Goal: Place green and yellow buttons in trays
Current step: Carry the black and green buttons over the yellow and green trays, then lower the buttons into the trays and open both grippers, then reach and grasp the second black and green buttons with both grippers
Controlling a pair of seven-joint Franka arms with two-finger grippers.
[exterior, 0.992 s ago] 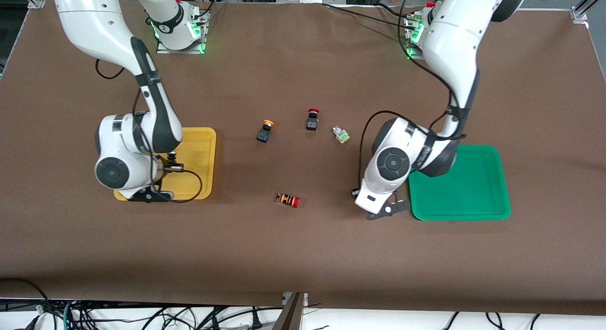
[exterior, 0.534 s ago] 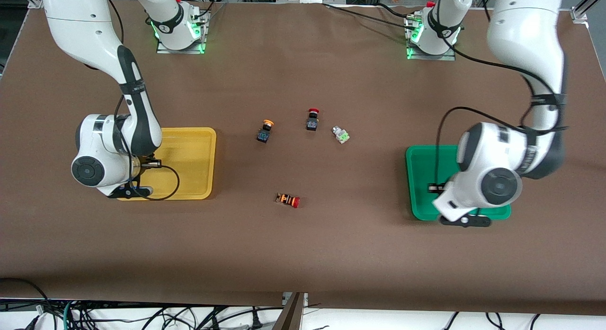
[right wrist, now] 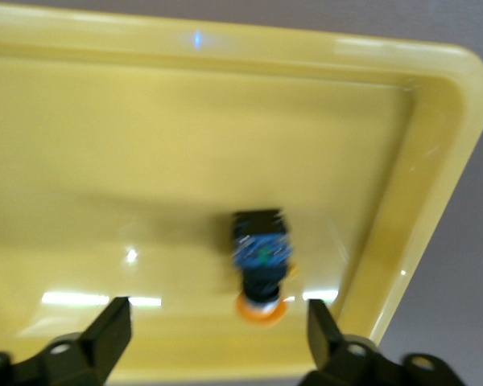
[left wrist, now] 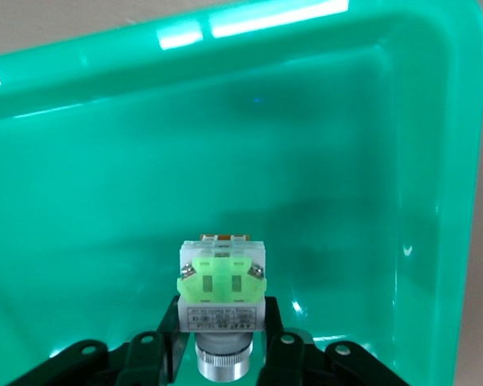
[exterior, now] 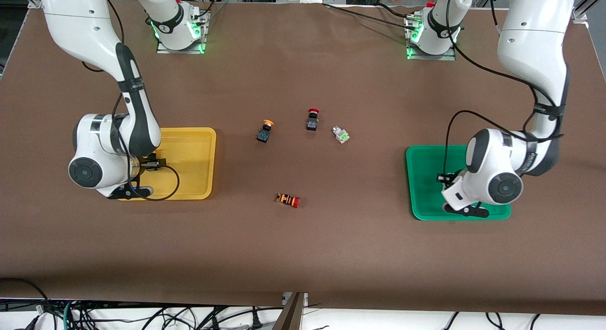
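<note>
My left gripper is shut on a pale grey button with a bright green part and holds it over the green tray, inside its rim. In the front view the left arm covers part of the green tray. My right gripper is open over the yellow tray. A black button with a yellow-orange cap lies on that tray's floor between the fingers, just released. A second yellow-capped button and a second green button lie on the table between the trays.
A black switch with a red cap stands between the two loose buttons. An orange-striped switch with a red cap lies nearer the front camera. The right arm's wrist covers part of the yellow tray.
The left arm has swung from beside the green tray to over it, carrying the green button. The right arm has shifted a little toward its own end of the table.
</note>
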